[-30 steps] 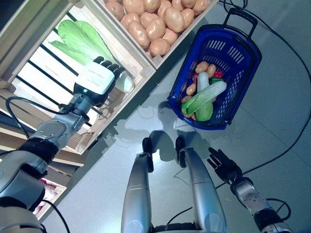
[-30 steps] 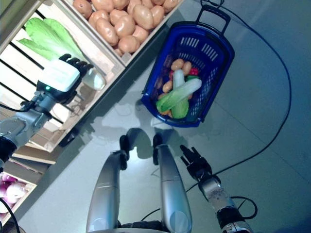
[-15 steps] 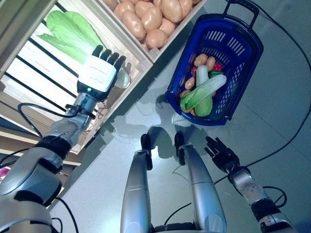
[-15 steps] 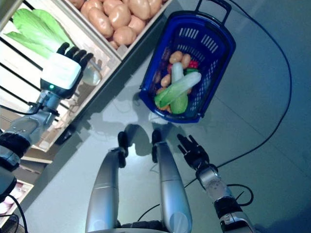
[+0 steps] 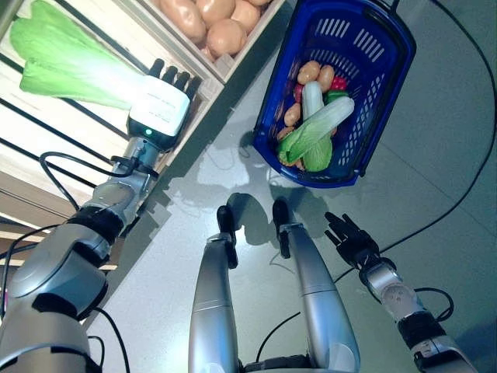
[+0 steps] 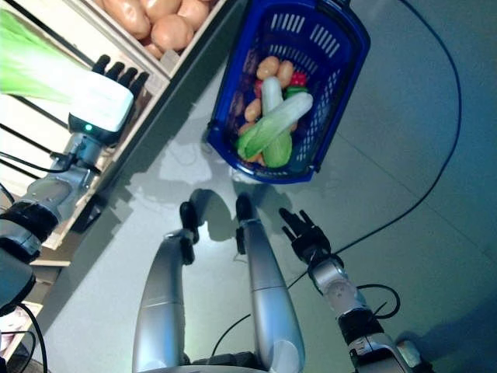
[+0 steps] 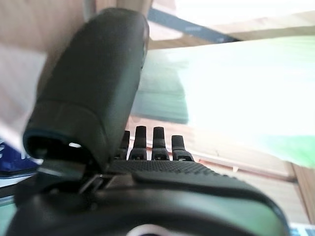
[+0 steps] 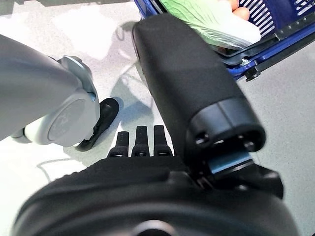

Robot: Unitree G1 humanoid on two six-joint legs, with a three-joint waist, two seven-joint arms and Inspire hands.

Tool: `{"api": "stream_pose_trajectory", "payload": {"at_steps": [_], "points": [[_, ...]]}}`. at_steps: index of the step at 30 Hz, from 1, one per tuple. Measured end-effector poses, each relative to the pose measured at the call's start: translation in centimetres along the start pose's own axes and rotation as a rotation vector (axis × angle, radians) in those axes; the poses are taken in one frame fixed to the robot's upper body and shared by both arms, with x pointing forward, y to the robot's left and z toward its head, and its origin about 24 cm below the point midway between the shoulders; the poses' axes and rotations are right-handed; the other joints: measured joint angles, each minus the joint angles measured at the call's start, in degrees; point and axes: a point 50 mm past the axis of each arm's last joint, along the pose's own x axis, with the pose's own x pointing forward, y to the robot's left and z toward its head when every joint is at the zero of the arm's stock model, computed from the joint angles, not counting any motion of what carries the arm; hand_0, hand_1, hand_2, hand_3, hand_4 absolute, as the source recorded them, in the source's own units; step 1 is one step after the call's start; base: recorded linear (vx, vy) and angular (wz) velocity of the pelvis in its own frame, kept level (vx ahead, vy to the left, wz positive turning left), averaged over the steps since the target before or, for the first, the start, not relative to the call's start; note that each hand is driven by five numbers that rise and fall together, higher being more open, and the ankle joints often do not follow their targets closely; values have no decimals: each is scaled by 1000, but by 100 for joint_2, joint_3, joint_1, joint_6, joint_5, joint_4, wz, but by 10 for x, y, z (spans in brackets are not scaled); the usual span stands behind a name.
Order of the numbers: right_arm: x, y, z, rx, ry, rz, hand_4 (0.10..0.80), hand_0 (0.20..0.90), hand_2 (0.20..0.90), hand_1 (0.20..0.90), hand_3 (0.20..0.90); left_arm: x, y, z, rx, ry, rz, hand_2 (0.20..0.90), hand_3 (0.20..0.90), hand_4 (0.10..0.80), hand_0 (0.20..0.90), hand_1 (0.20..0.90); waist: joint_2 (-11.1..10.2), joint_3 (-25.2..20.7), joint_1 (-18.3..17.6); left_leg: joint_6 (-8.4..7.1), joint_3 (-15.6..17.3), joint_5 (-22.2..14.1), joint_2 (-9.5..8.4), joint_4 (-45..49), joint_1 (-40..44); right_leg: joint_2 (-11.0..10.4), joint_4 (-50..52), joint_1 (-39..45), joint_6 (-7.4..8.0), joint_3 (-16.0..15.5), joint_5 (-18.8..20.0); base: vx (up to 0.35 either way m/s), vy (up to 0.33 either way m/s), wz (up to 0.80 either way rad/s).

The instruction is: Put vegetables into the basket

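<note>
A large green leafy cabbage (image 5: pixel 66 58) lies in a slatted wooden crate (image 5: pixel 46 128) at the upper left. My left hand (image 5: pixel 159 109) hovers over the crate's front rail with its fingers straight, just beside the cabbage's pale stalk end; the left wrist view shows the cabbage (image 7: pixel 246 98) past the straight fingers. The blue basket (image 5: pixel 345 31) stands on the floor at the upper right and holds two more leafy cabbages (image 5: pixel 314 132), potatoes (image 5: pixel 317 74) and other vegetables. My right hand (image 5: pixel 349 239) hangs open low on the right, holding nothing.
A wooden crate of potatoes (image 5: pixel 210 19) sits next to the cabbage crate, between it and the basket. The basket's black handle points away from me. Grey floor lies between the crates and the basket.
The camera has shifted, sliding the scene up the picture. My left hand has moved in over the crate's rail, closer to the cabbage's stalk end. The right hand stays open and idle.
</note>
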Motion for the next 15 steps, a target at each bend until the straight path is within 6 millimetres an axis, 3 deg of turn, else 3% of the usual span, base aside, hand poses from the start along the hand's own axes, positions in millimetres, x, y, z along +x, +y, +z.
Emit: {"api": "stream_pose_trajectory", "payload": {"at_steps": [3, 4, 5, 6, 7, 8, 15], "points": [[0, 0, 1, -1, -9, 1, 800, 900, 900, 900, 900, 0, -1, 0, -2, 5, -3, 900, 900, 800, 900, 900, 0, 0, -3, 0, -1, 0, -1, -29, 4, -1, -23, 3, -3, -2, 3, 0, 0, 0], [0, 0, 1, -2, -13, 2, 800, 900, 900, 900, 900, 0, -1, 0, -3, 5, -4, 867, 867, 778, 867, 867, -1, 0, -4, 1, 0, 0, -1, -36, 6, -2, -32, 6, -3, -2, 4, 0, 0, 0], [0, 0, 1, -1, -14, 3, 800, 900, 900, 900, 900, 0, -1, 0, -3, 6, -5, 691, 691, 660, 691, 691, -1, 0, -4, 1, -1, 0, -2, -40, 7, -2, -39, 9, -3, -3, 5, 0, 0, 0], [0, 1, 2, 0, -21, 3, 800, 900, 900, 900, 900, -1, -2, 0, -8, 14, -7, 427, 427, 485, 427, 427, -1, -1, -3, 2, -1, 0, -2, -68, 17, -1, -60, 21, 2, -3, 9, 0, 0, 0], [0, 0, 2, 1, -24, 3, 800, 900, 900, 900, 900, -1, -2, 1, -10, 18, -7, 427, 427, 485, 427, 427, -2, -1, -2, 2, -2, 0, -2, -84, 22, -1, -71, 27, 3, -3, 11, 0, 0, 0], [0, 0, 2, 2, -29, 3, 800, 900, 900, 900, 900, -1, -3, 1, -9, 23, -7, 300, 300, 400, 300, 300, -3, -2, -2, 2, -2, 1, -2, -85, 27, -2, -80, 36, 4, -4, 13, 0, 0, 0], [0, 1, 3, -28, -40, 4, 800, 900, 900, 900, 900, -3, -6, -1, -13, 45, -19, 300, 300, 400, 300, 300, -7, -4, 5, 3, -6, 1, -4, -69, 45, -7, -71, 56, -2, -12, 19, 0, 0, 0]]}}
